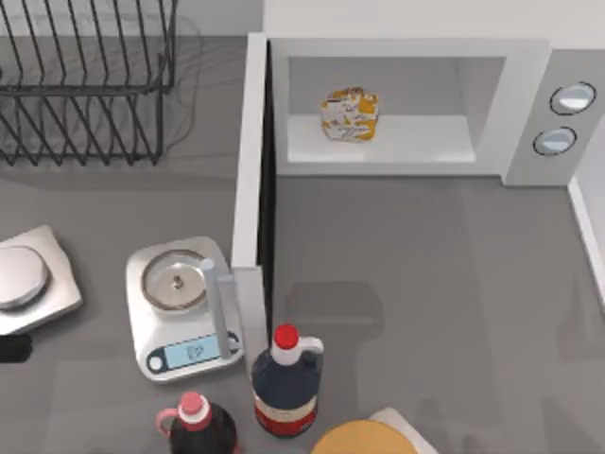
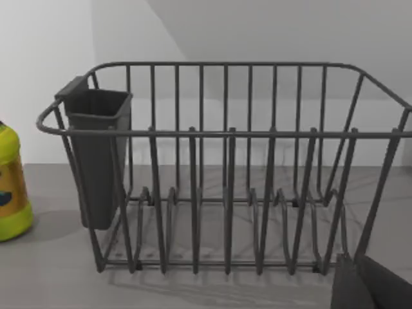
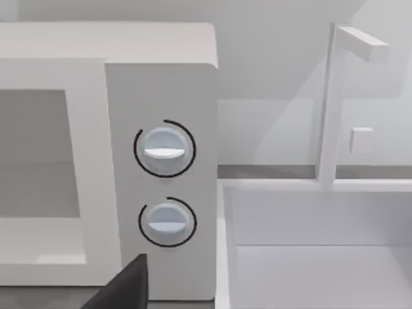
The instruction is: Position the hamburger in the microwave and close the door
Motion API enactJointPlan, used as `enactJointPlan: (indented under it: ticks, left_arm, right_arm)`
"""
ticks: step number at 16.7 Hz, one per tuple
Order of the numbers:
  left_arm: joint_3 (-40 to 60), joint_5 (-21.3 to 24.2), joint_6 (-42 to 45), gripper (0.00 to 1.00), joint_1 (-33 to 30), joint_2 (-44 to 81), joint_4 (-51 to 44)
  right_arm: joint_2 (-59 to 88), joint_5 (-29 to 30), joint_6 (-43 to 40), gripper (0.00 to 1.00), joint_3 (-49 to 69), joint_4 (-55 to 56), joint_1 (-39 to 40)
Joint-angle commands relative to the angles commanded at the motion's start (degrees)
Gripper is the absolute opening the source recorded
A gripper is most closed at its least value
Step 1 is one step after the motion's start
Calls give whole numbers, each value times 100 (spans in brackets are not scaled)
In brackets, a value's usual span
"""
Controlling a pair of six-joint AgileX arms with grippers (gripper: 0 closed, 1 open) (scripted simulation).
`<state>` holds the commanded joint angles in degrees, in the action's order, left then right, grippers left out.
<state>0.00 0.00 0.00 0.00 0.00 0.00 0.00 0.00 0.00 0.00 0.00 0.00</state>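
Observation:
The hamburger (image 1: 350,114), a cream-white wrapped lump with orange patches, sits inside the microwave (image 1: 406,52) on the left part of its pale cavity floor. The door (image 1: 250,161) stands wide open, swung out toward the table's front, its grey bar handle (image 1: 219,307) beside the scale. The two dials (image 3: 165,149) sit on the grey side panel. A dark corner of my left gripper (image 2: 370,283) faces the dish rack, far from the microwave. A dark edge of my right gripper (image 3: 125,286) lies low before the dial panel.
A wire dish rack (image 1: 85,76) with a dark cup (image 2: 96,154) stands back left, a yellow-green bottle (image 2: 9,187) beside it. Two scales (image 1: 184,307) (image 1: 28,279), two dark bottles (image 1: 286,383) (image 1: 198,426) and a tan-orange disc (image 1: 364,440) crowd the front. A white sink (image 3: 315,257) adjoins the microwave.

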Motion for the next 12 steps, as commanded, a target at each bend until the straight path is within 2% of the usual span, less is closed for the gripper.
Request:
enactJointPlan:
  ticks: [9, 12]
  left_arm:
    - [8, 18, 0, 0, 18, 1, -5]
    - [166, 374, 2, 0, 371, 34, -102]
  right_arm:
    - [0, 0, 0, 100, 0, 0, 0]
    - [0, 0, 0, 100, 0, 0, 0]
